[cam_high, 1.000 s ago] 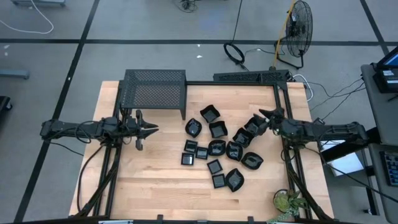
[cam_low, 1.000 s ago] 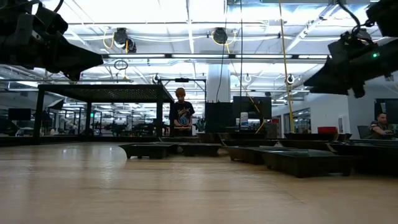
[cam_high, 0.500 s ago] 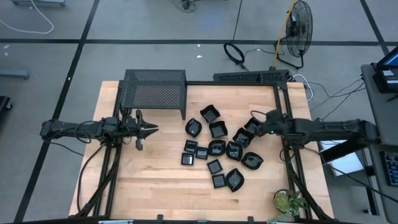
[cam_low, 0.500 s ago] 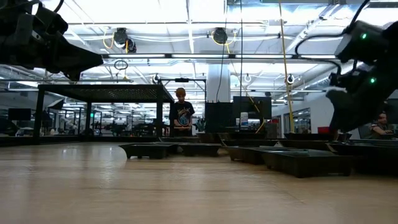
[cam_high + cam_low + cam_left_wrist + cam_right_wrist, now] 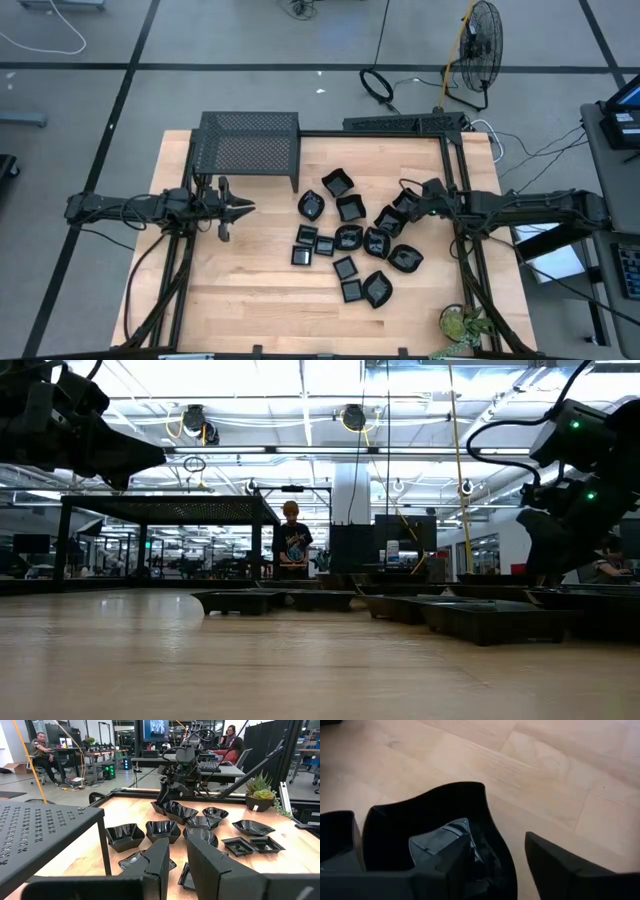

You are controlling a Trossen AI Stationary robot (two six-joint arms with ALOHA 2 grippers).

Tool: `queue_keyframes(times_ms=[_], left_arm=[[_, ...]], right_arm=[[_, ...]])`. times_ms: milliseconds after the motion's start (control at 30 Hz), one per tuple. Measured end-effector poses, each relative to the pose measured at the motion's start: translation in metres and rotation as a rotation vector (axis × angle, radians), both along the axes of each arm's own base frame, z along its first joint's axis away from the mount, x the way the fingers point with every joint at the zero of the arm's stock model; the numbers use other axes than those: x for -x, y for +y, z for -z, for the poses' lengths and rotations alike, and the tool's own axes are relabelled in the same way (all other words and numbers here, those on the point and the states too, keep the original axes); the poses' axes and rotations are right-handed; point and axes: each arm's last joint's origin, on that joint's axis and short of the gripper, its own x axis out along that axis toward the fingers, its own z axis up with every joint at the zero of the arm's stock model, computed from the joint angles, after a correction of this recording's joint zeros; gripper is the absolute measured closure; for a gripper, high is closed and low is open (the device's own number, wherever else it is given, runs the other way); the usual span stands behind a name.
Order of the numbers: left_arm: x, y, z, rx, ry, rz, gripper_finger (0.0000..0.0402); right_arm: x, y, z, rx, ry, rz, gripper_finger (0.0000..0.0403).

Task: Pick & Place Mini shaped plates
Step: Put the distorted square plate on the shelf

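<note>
Plates first: mini shaped plates (image 5: 349, 237), about a dozen glossy black ones, scattered in a loose cluster across the right half of the wooden table (image 5: 250, 295). Square, round and leaf-like shapes mixed together, several touching or just beside each other.

Right gripper (image 5: 415, 198) down at the cluster's far right edge, over a curved-rim plate (image 5: 420, 815). Fingers parted and straddling that plate's wall: one finger (image 5: 445, 865) inside the bowl, the other outside above bare wood, with a gap showing between rim and outer finger. Not yet clamped. Another dish touching this plate on one side, crowding the inner finger's room.

Left gripper (image 5: 238, 208) waiting well apart from the cluster, at the table's left side, pointing toward the plates. Fingers only slightly parted, nothing between them.

Black mesh rack (image 5: 250, 140) standing at the far left corner of the table, just beside the left gripper; its perforated top filling one side of the left wrist view. Dark frame rail (image 5: 400, 124) running along the table's far edge. Small potted plant (image 5: 462, 322) at the near right corner, clear of the plates. Floor fan (image 5: 482, 35) and coiled cable (image 5: 378, 85) beyond the table. Person (image 5: 292, 550) standing in the room behind, seen level across the tabletop.
</note>
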Motion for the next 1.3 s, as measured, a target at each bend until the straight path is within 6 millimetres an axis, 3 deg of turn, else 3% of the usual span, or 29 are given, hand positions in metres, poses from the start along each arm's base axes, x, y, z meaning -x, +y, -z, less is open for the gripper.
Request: queue_keyframes(times_ms=[500, 1100, 1300], left_arm=[[0.0, 0.0, 0.0, 0.0, 0.0, 0.0, 0.033], [0.0, 0.0, 0.0, 0.0, 0.0, 0.0, 0.033], [0.0, 0.0, 0.0, 0.0, -0.005, 0.0, 0.033]], right_arm=[[-0.007, 0.0, -0.003, 0.019, -0.027, -0.097, 0.0397], [-0.039, -0.01, -0.05, 0.457, -0.374, -0.13, 0.0402], [-0.041, -0.009, -0.048, 0.601, -0.526, -0.152, 0.0402]])
